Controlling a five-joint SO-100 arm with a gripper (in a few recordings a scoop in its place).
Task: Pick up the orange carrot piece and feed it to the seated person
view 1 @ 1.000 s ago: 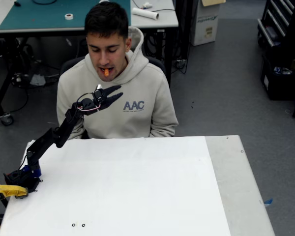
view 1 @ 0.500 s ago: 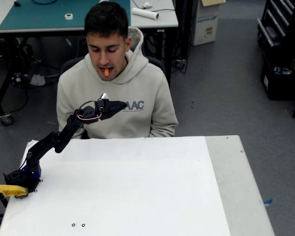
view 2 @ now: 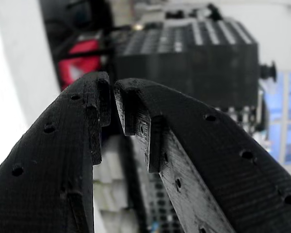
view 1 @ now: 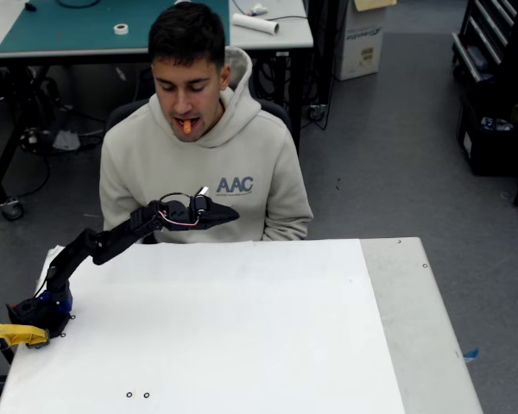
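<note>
The carrot point(view 1: 186, 126) sits between the lips of the person point(view 1: 209, 164), up and left of the gripper point(view 1: 229, 212) in the fixed view and well apart from it. This placement indicates that delivery is judged complete: the piece is held by the mouth, not by the robot.

The gripper hangs just above the far edge of the table point(view 1: 242, 345), in front of the person's chest and below the lettering on the hoodie point(view 1: 155, 164). The arm point(view 1: 104, 246) reaches from its base point(view 1: 39, 312) at the table's left edge, with its links nearly level. This low pose keeps the gripper clear of the face.

In the wrist view the gripper point(view 2: 112, 99) is nearly closed: the fingertips point(view 2: 94, 97) stand a narrow slit apart and nothing lies between them. An empty, narrow gripper agrees with the carrot being in the mouth.

A yellow handle point(view 1: 13, 335) lies beside the base, far behind the gripper, and plays no part in the task.

The remaining step is judged to be retraction toward the base. The risk is low, since nothing lies on the table below the gripper.
</note>
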